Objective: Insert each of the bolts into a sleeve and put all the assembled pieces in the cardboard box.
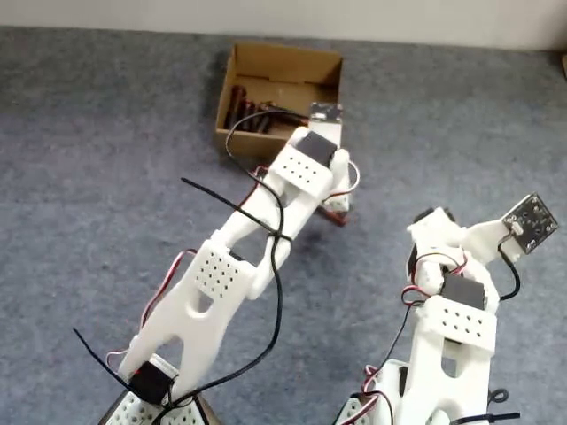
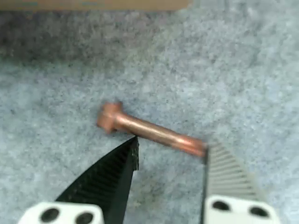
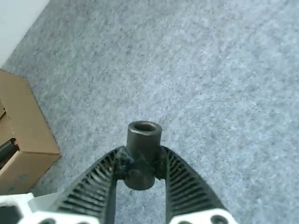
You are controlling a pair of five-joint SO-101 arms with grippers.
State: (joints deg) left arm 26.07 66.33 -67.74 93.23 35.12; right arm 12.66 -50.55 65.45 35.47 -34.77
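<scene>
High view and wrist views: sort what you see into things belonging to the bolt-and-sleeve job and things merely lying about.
Job:
bolt, lying in the gap of the open left gripper
sleeve, gripped by the right gripper
cardboard box
dark pieces inside it

Just there:
grey carpet
arm cables

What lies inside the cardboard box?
In the cardboard box, several dark cylindrical pieces lie by the left wall. The left arm covers its near right corner, so that part is hidden.
</scene>
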